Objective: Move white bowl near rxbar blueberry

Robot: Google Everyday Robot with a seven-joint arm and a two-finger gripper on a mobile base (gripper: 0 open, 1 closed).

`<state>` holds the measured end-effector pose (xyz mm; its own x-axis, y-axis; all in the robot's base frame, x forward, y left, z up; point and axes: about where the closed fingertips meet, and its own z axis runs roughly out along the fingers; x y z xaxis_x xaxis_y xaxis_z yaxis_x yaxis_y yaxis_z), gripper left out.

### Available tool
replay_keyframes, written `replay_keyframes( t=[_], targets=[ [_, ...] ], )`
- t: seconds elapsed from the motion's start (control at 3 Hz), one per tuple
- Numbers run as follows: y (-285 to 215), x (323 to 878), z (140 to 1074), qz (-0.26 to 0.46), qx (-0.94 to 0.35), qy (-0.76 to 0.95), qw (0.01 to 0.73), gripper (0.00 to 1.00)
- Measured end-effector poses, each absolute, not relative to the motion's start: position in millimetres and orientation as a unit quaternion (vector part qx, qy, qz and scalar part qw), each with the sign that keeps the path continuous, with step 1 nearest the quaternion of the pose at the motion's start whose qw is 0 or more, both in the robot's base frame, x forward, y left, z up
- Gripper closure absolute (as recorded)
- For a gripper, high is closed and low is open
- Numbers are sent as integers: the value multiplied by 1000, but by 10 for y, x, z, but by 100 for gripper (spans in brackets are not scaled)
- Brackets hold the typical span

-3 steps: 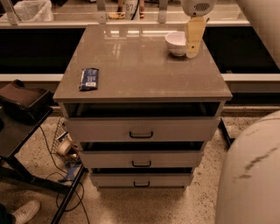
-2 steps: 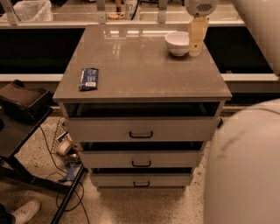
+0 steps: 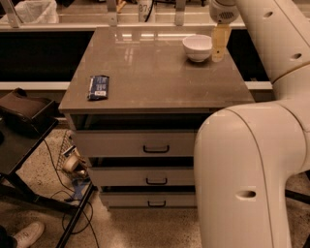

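The white bowl (image 3: 197, 47) stands upright at the back right of the brown cabinet top (image 3: 155, 77). The rxbar blueberry (image 3: 98, 87), a flat dark blue wrapper with a white patch, lies near the front left edge, far from the bowl. My gripper (image 3: 219, 42) hangs down just right of the bowl, its yellowish finger at the bowl's right rim. I cannot tell if it touches the bowl.
The white arm (image 3: 252, 160) fills the right side and hides the cabinet's right front. Three drawers (image 3: 156, 145) sit below the top. A black stand (image 3: 24, 116) and cables (image 3: 72, 169) are on the left floor. A pale rail runs behind.
The arm's large near segment has swung left and fills more of the right side. The gripper has stayed at the bowl's right side. The bowl and the bar have not moved.
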<state>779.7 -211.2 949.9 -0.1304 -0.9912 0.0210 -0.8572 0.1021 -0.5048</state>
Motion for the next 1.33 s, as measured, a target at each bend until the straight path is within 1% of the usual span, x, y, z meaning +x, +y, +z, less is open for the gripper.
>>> replay_keyframes(
  t=[0.33, 1.0, 1.33],
  targets=[
    [-2078, 7899, 9289, -192, -640, 727, 159, 0],
    [-1969, 8059, 8578, -136, -645, 740, 135, 0],
    [-1915, 8121, 8334, -123, -646, 743, 126, 25]
  ],
)
